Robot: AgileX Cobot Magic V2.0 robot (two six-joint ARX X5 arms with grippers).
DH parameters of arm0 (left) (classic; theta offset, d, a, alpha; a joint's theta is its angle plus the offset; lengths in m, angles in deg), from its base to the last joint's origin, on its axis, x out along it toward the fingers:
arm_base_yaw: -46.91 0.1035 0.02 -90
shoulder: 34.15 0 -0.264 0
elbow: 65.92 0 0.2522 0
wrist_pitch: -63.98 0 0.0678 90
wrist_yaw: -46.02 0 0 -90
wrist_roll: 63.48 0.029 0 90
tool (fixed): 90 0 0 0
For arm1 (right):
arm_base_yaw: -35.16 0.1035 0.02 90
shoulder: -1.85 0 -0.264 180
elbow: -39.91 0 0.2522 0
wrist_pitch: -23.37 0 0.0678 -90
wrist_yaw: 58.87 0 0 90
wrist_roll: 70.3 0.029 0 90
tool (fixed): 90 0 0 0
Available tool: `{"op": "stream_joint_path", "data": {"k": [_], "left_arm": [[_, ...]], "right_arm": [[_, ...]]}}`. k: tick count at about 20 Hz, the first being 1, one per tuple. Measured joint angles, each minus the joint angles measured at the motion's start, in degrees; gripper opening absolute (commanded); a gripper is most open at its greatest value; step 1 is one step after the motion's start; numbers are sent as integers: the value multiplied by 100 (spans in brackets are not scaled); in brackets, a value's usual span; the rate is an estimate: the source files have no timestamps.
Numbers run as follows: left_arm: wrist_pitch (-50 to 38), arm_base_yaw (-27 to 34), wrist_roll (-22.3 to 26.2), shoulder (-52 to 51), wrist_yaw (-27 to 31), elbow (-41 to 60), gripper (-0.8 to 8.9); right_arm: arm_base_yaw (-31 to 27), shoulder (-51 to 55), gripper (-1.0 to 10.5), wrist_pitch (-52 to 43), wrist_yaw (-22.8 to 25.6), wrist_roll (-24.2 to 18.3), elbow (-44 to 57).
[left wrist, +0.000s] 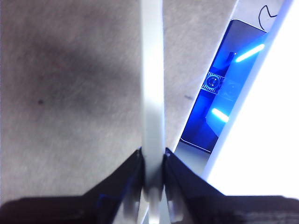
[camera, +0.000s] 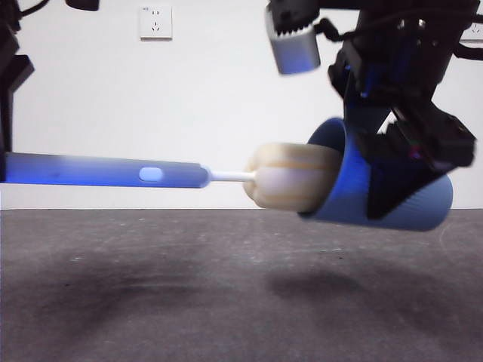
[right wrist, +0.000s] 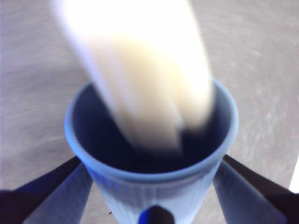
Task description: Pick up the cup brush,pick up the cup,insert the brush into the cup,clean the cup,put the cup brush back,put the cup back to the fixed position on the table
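The cup brush (camera: 106, 170) lies level in the air above the table (camera: 151, 286), its handle held at the far left. Its cream sponge head (camera: 290, 177) sits partly inside the mouth of the blue cup (camera: 355, 185), which is tipped on its side at the right. My left gripper (left wrist: 153, 161) is shut on the brush handle (left wrist: 152, 93). My right gripper (right wrist: 152, 205) is shut on the cup (right wrist: 154, 186), and the blurred sponge head (right wrist: 145, 79) reaches into the cup's mouth.
A white wall with a socket (camera: 155, 22) stands behind the table. A grey camera block (camera: 293, 41) hangs at the top right. A blue-lit screen (left wrist: 224, 84) shows beside the table in the left wrist view.
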Motion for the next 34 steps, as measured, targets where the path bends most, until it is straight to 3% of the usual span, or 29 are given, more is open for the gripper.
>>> {"op": "stream_joint_path", "data": {"k": [10,16,22,28,34], "left_arm": [[-592,-678,-671,0,-133,0,-9],[-533,-807,-931,0,81,0,-8],[361,-804,-949,-304,664,0,-8],[675,-804,-1047,-579,688,0,-8],[-11,-807,-1049,-474,256,0,-9]], "right_arm": [[881,-404,-16,-350,197,-118,0],[894,-404,-16,-262,297,-50,0],[581,-404,-16,-85,442,214,0],[487,-404,-16,-129,450,293,0],[487,-404,-16,-234,444,317,0]]}}
